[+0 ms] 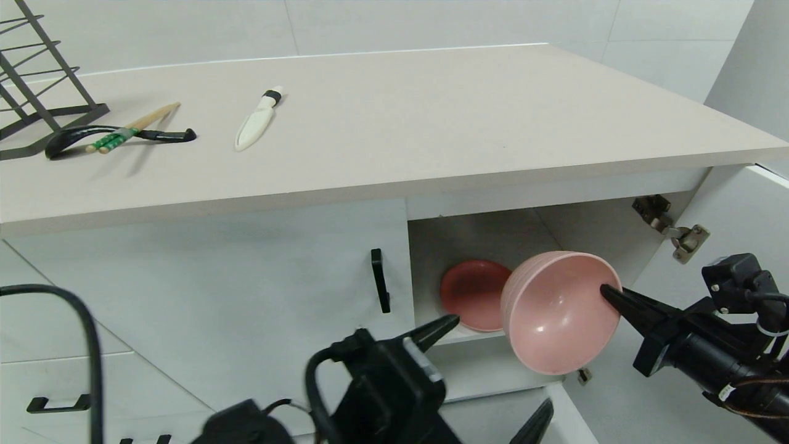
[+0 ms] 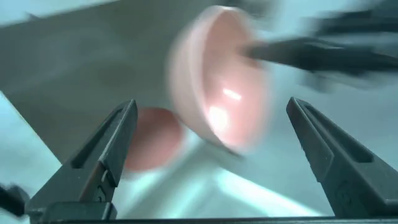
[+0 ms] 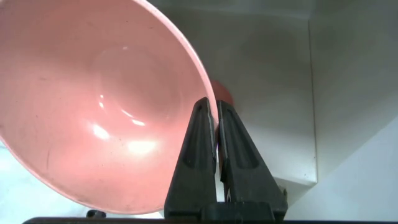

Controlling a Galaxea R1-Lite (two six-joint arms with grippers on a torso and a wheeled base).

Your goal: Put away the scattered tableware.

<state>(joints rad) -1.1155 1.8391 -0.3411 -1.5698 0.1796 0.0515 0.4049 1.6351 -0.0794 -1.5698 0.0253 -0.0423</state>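
Note:
My right gripper [image 1: 604, 290] is shut on the rim of a pink bowl [image 1: 555, 314], holding it tilted on its side in front of the open cabinet [image 1: 555, 228]. In the right wrist view the fingers [image 3: 200, 134] pinch the bowl's [image 3: 93, 106] edge. A red dish [image 1: 471, 293] lies on the shelf inside, behind the bowl. My left gripper [image 1: 504, 359] stands open and holds nothing, low in front of the cabinet opening, its fingers [image 2: 115, 140] spread wide below the bowl [image 2: 217, 93]. A sheathed white knife [image 1: 256, 120], chopsticks [image 1: 132, 128] and a black ladle [image 1: 80, 135] lie on the countertop.
A black wire rack [image 1: 37, 80] stands at the counter's far left. The cabinet door [image 1: 727, 259] hangs open to the right, with its hinges [image 1: 672, 228] near my right arm. The closed door [image 1: 246, 308] with a black handle [image 1: 380, 280] is to the left of the opening.

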